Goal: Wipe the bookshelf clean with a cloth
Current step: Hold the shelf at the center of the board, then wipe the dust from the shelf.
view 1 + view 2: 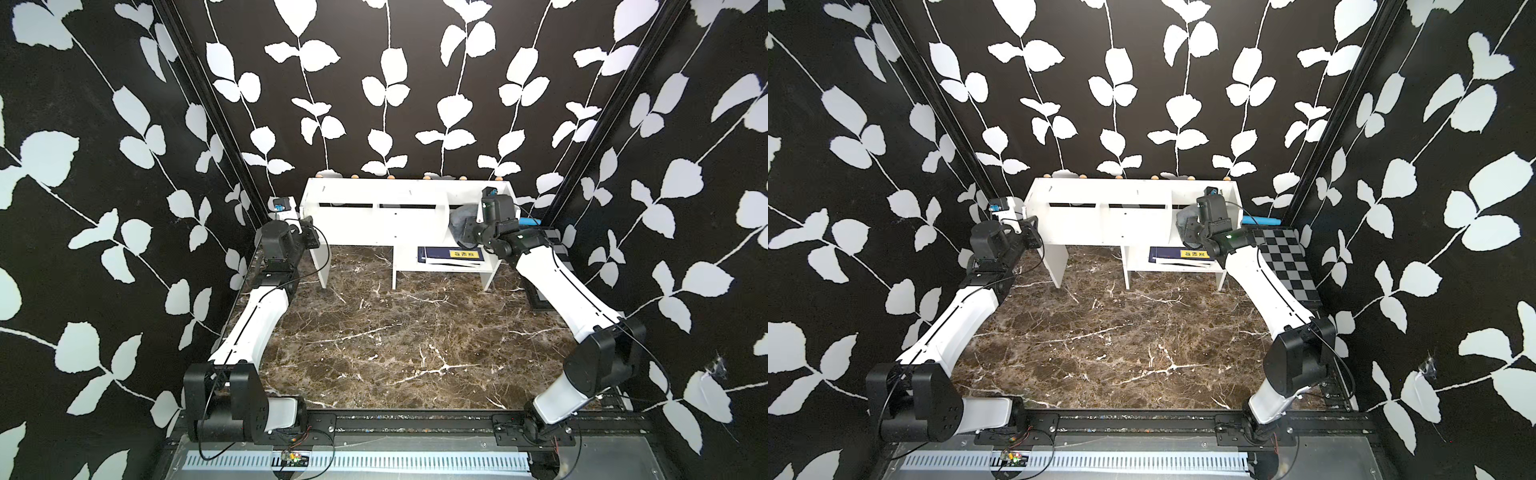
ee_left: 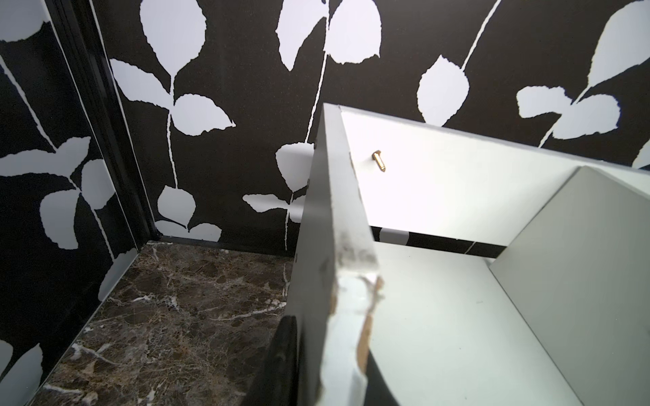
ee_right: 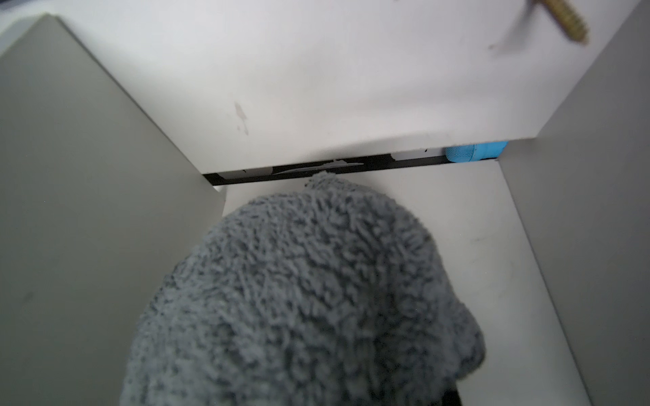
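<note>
Right wrist view: the right gripper (image 1: 463, 228) is clamped on the fluffy grey microfibre cloth (image 3: 302, 298). The cloth is bunched over its fingertips inside an upper compartment of the long white board bookshelf (image 1: 374, 224), with the back board ahead. A brass-coloured screw (image 3: 562, 24) juts from that board ahead of the wad, off to one side. A sweep reaching it would likely snag the pile and tug the cloth loose. The left gripper (image 2: 329, 369) is closing on the shelf's chipped end panel, a jaw beside each face. If the coming hold slips, wiping pressure may shove the unit.
</note>
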Action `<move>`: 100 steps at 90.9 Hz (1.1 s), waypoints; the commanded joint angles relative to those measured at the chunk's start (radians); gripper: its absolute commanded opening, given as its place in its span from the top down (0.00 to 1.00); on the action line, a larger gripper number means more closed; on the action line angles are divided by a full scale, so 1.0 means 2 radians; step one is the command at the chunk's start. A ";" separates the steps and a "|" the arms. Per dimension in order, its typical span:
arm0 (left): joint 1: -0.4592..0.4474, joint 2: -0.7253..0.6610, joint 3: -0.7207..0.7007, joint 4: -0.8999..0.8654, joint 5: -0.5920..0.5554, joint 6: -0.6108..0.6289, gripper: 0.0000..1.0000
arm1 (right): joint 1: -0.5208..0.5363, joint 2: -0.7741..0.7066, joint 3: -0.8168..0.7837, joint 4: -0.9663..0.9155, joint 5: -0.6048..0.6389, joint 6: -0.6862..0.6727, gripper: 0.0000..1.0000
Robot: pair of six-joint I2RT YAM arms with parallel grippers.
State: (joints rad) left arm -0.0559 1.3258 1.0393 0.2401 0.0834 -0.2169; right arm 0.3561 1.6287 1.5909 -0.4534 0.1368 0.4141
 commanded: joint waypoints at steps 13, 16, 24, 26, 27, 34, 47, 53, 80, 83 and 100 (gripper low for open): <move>-0.013 -0.011 -0.003 0.034 0.029 -0.050 0.98 | -0.033 -0.043 -0.042 0.067 0.091 -0.044 1.00; -0.013 -0.012 -0.001 0.031 0.026 -0.051 1.00 | -0.033 -0.044 -0.049 0.082 0.090 -0.049 1.00; -0.013 -0.014 0.001 0.029 0.023 -0.053 1.00 | -0.032 -0.038 -0.063 0.096 0.078 -0.050 1.00; -0.013 -0.015 0.001 0.029 0.023 -0.053 1.00 | -0.032 -0.036 -0.066 0.097 0.073 -0.048 1.00; -0.013 -0.015 0.001 0.029 0.023 -0.052 1.00 | -0.032 -0.035 -0.068 0.098 0.069 -0.048 1.00; -0.013 -0.014 0.001 0.029 0.025 -0.053 1.00 | -0.026 -0.027 -0.082 0.108 0.038 -0.043 1.00; -0.013 -0.008 0.001 0.030 0.028 -0.056 1.00 | 0.002 0.007 -0.070 0.119 -0.014 -0.056 1.00; -0.013 -0.007 0.001 0.030 0.027 -0.056 1.00 | 0.016 0.030 -0.040 0.098 -0.019 -0.063 1.00; -0.013 -0.012 -0.003 0.031 0.027 -0.051 1.00 | 0.026 0.030 0.010 0.107 -0.015 -0.053 1.00; -0.013 -0.012 -0.003 0.032 0.027 -0.051 1.00 | 0.026 0.026 0.014 0.110 -0.007 -0.054 1.00; -0.013 -0.014 -0.006 0.033 0.026 -0.050 1.00 | 0.023 -0.003 0.011 0.128 0.087 -0.078 1.00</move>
State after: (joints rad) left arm -0.0601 1.3258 1.0370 0.2451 0.0666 -0.1764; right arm 0.4042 1.6867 1.5898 -0.2455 0.1757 0.2989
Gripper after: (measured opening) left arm 0.178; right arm 0.105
